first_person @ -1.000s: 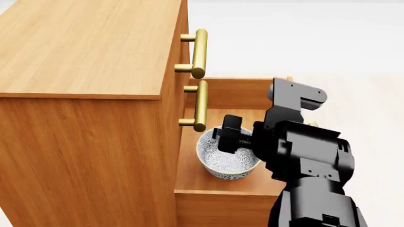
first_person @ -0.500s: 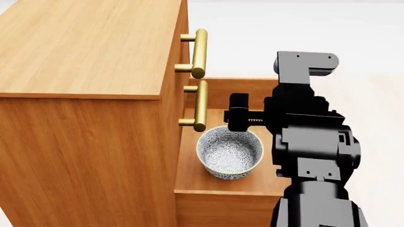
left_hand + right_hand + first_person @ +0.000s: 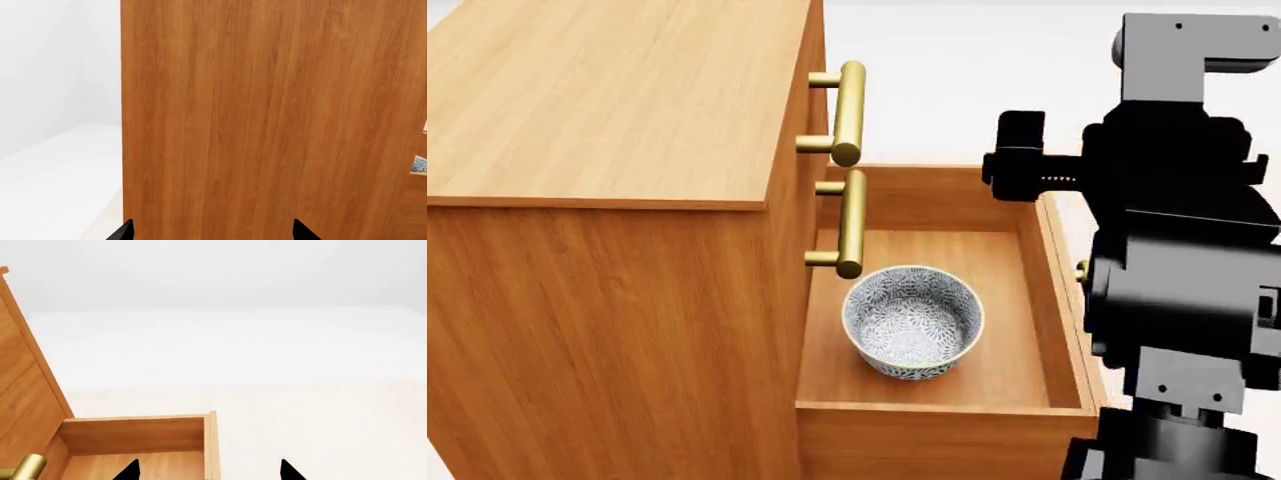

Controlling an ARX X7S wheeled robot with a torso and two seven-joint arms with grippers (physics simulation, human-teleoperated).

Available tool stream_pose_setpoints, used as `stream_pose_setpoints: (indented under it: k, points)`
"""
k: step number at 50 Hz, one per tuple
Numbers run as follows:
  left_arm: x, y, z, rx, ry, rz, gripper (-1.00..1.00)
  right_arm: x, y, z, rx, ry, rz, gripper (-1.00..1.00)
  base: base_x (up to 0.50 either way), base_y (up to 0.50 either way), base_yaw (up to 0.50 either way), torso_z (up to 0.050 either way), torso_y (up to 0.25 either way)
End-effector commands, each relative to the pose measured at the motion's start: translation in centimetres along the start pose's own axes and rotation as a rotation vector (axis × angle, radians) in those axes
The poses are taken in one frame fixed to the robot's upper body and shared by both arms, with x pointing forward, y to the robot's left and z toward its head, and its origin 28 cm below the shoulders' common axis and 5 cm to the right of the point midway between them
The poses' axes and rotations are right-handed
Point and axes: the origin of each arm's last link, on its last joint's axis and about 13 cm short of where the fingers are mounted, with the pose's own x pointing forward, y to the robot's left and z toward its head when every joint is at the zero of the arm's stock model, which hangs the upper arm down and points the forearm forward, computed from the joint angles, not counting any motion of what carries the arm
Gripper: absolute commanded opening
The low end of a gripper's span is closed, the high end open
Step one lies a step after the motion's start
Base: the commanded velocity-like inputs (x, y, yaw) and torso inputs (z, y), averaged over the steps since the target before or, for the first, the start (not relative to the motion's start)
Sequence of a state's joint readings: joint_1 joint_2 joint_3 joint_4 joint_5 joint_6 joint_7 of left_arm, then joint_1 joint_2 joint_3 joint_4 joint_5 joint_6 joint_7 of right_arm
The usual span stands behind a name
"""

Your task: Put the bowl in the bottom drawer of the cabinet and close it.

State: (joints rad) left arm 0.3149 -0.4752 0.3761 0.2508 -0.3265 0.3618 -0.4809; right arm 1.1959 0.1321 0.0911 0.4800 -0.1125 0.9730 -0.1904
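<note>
The speckled white bowl [image 3: 913, 320] stands upright on the floor of the bottom drawer [image 3: 1054, 300], which is pulled out from the cabinet [image 3: 601, 100]. My right gripper [image 3: 1016, 157] hangs open and empty above the drawer's far side, well clear of the bowl. In the right wrist view its open gripper [image 3: 208, 472] sits over the drawer's far corner [image 3: 133, 432]. My left gripper [image 3: 212, 234] is open and empty, facing the cabinet's side panel [image 3: 267, 115] at close range. It is out of sight in the head view.
Two brass bar handles [image 3: 849, 110] [image 3: 851, 222] of the upper drawers stick out above the bowl. A bit of brass [image 3: 1081, 268] shows at the open drawer's front, beside my right arm. Pale floor [image 3: 300, 365] lies beyond the drawer.
My right gripper has let go of the bowl and risen up and to the right, out of the drawer. The bowl stays where it was set.
</note>
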Motion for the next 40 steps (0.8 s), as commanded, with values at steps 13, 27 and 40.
stream_pose_setpoints:
  k: [13,27,40]
  points:
    - [0.1,0.0,-0.2,0.001,-0.001,-0.001,1.00,-3.6,-4.6,0.7,0.053,-0.106,-0.159,1.00,0.00,0.00,0.00,0.000,0.000]
    - [0.0,0.0,0.0,0.003,-0.002,-0.001,1.00,-5.4,-7.0,-1.5,0.089,-0.109,-0.227,1.00,0.00,0.00,0.00,0.000,0.000]
    - [0.0,0.0,0.1,0.006,-0.001,0.000,1.00,-6.2,-7.9,-4.2,0.098,-0.075,-0.246,1.00,0.00,0.00,0.00,0.000,0.000]
